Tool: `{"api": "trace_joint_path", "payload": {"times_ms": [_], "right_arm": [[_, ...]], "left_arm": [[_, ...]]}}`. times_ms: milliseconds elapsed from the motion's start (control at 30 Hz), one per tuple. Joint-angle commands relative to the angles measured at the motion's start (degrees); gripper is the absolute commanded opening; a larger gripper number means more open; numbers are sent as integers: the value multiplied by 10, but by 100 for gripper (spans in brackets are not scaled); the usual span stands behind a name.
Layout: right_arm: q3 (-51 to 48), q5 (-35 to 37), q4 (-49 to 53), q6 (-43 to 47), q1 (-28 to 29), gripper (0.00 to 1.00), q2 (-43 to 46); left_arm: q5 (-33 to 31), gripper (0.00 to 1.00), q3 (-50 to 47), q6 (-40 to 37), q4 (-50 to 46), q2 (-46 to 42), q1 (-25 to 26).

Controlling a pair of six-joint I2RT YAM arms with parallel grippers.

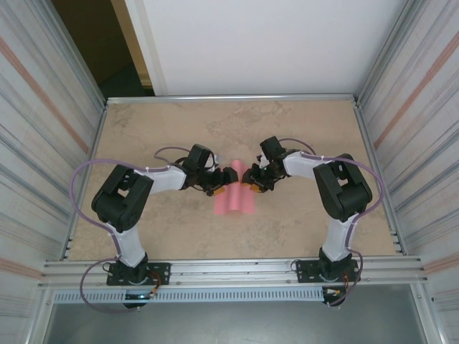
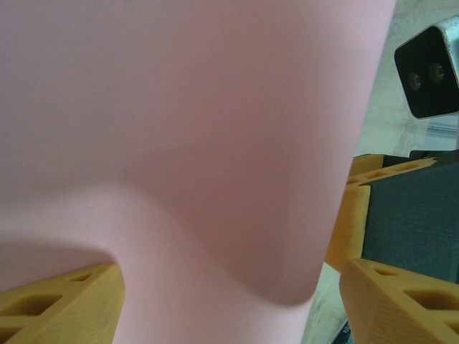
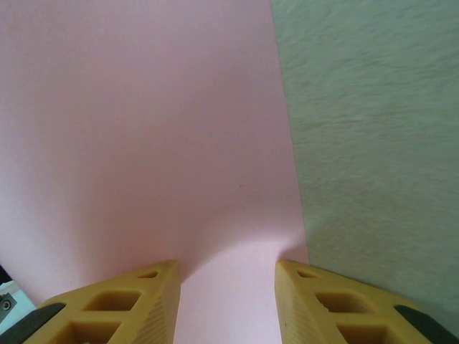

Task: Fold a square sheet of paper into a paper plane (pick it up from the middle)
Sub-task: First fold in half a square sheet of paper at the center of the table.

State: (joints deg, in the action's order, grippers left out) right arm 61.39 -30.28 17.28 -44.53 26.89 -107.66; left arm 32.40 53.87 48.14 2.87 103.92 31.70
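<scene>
Thin pink-red square sheet of paper (image 1: 233, 201) buckled on mottled beige table (image 1: 143, 129), left gripper (image 2: 229, 294) jaws wide astride it, right gripper (image 3: 226, 279) jaws half-open astride it

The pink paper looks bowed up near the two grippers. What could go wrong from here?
1. The square sheet of paper bulges up instead of lying flat. If the right gripper pinches where the sheet puckers between its fingers, a stray crease may form.
2. The left gripper stands open around a loose bulge, so the sheet could slip.
3. Both grippers crowd the sheet's middle and might bump each other or tear it.
</scene>
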Motion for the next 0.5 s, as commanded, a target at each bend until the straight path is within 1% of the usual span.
{"api": "trace_joint_path", "payload": {"times_ms": [0,100,200,333,467], "right_arm": [[-8,9,10,-14,11,39,-31],[-13,5,1,-25,14,39,-34],[-25,-5,-15,-36,13,39,-28],[-49,-4,-37,-44,-5,39,8],[-86,-12,-81,-50,-41,41,78]], "left_arm": [[1,77,-3,-26,-15,-9,-2],[4,73,9,-37,-27,-1,1],[3,66,18,-40,-35,2,1],[-9,51,30,-56,-49,-4,-1],[-7,36,37,-71,-48,-14,-9]]}}
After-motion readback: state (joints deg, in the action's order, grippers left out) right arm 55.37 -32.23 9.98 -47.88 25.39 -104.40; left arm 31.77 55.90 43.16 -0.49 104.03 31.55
